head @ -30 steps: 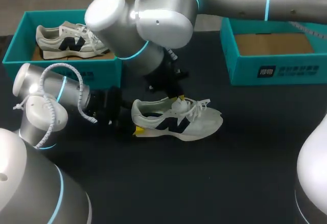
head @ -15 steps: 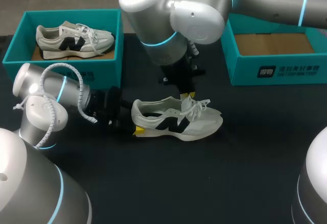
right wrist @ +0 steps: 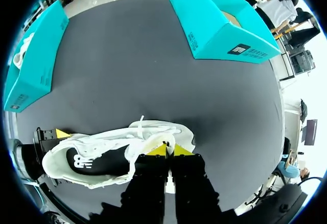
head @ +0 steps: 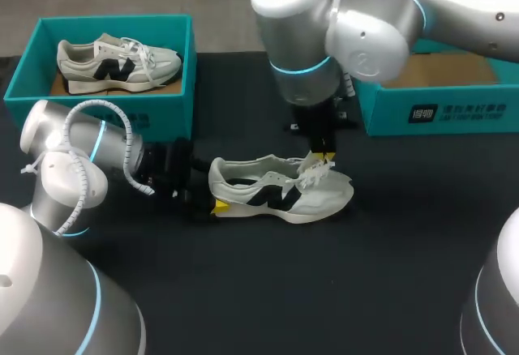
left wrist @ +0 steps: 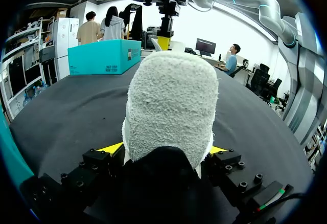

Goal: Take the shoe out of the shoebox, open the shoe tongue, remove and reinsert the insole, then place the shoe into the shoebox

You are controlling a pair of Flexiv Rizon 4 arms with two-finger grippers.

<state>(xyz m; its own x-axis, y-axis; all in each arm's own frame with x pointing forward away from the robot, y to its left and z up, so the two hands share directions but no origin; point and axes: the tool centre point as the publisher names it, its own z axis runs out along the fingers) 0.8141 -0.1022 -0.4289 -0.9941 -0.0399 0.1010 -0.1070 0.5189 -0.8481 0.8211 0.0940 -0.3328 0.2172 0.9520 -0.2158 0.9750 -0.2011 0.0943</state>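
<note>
Shoe (head: 280,189): out on the dark surface (head: 365,274), standing on its sole, toe toward my right, heel toward my left.

Left fingers (left wrist: 113,148): at the shoe's heel, one yellow tip on each side of it, pinching the heel counter. In the left wrist view the fuzzy grey heel rises straight up between the tips. Left arm (head: 73,156) lies low, just off the heel end.

Right fingers (right wrist: 159,150): straight above the shoe's laced part, pointing down. Tips pressed almost together, only a thin slit between them. They seem to nip a lace or the tongue's edge, though the wrist view is too crowded there to say which. Head view shows laces bunched and lifted just under the tips. Right arm (head: 340,35) comes over from beyond the shoe's toe end.

Left box (head: 162,116): teal, open, beyond the shoe's heel end and well apart from it. A second shoe (head: 113,63) of the same kind lies inside on the cardboard floor, toe pointing the same way as the shoe.

Right box (head: 438,112): teal, open, beyond the shoe's toe end, bare brown floor showing, partly hidden behind the right arm.
</note>
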